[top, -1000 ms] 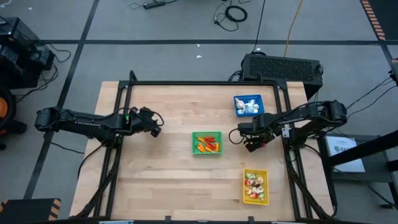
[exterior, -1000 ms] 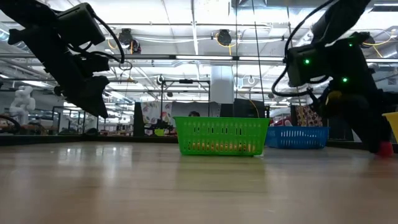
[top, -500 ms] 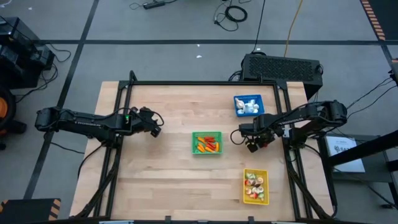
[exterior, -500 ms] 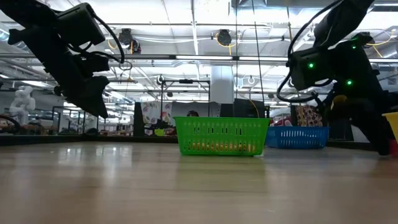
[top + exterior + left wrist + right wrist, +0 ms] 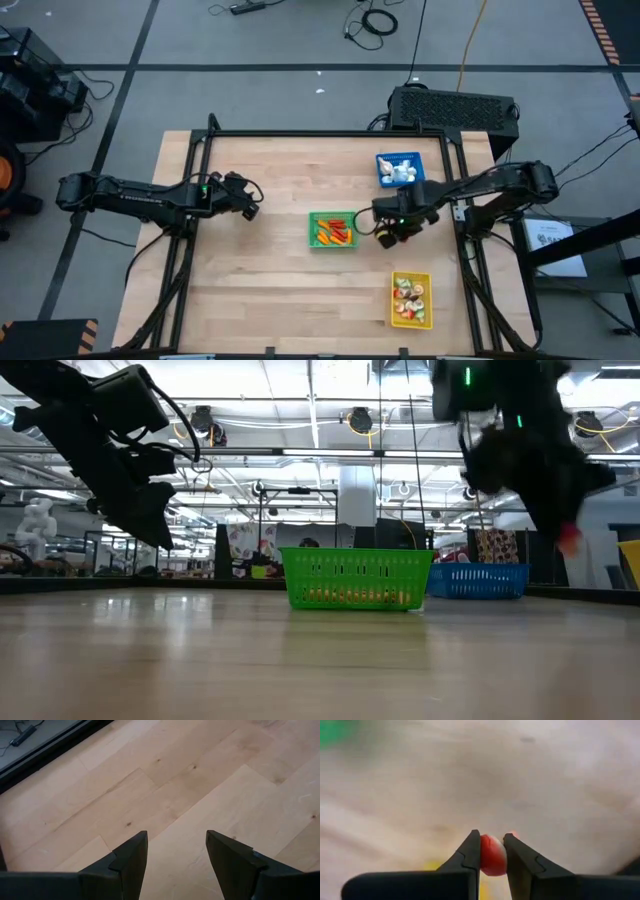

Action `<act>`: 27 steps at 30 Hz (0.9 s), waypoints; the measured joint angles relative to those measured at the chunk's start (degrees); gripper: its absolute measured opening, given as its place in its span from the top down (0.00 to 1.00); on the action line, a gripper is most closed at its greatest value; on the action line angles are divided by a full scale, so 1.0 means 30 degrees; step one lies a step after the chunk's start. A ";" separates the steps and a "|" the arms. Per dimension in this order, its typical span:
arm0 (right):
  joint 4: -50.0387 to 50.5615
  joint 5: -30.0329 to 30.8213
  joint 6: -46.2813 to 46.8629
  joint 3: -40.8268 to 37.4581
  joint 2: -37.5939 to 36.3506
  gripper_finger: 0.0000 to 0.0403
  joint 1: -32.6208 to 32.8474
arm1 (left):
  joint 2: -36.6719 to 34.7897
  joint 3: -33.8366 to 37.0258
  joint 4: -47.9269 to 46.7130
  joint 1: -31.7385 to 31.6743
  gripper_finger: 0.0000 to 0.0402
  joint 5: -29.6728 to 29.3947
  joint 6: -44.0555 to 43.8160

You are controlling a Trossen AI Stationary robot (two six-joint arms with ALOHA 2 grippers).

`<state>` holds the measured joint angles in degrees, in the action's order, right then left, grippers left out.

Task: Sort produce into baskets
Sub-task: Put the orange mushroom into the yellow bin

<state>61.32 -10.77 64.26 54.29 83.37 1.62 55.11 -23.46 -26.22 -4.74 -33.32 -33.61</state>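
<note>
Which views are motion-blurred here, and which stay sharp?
Right wrist view: the table behind is smeared, yet the red piece pinched in the right gripper stays crisp. Low view: the raised right gripper is streaked, the green basket sharp. Left wrist view: wood grain clear past the open left gripper. High view: sharp throughout.

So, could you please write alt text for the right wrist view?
The right gripper pinches a small red toy fruit between its two dark fingers, above a blurred wooden table.
</note>
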 joint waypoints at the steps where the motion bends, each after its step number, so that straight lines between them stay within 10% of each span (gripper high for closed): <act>1: -0.0140 0.0031 0.0595 0.0621 0.0000 0.88 0.0524 | 0.0000 0.0000 -0.0002 -0.0004 0.48 0.0000 0.0000; 16: -0.2553 0.1297 1.3023 0.2906 0.0117 0.88 1.1352 | 0.0000 0.0000 -0.0424 -0.0004 0.48 0.0532 -0.0185; 27: -0.1835 0.1723 1.4428 0.2906 0.0743 0.72 1.2824 | -0.0007 -0.0007 0.0167 0.0000 0.48 0.0546 -0.0182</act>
<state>55.82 -5.60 107.54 63.00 85.60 40.09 55.09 -23.49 -25.72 -4.74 -31.68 -34.15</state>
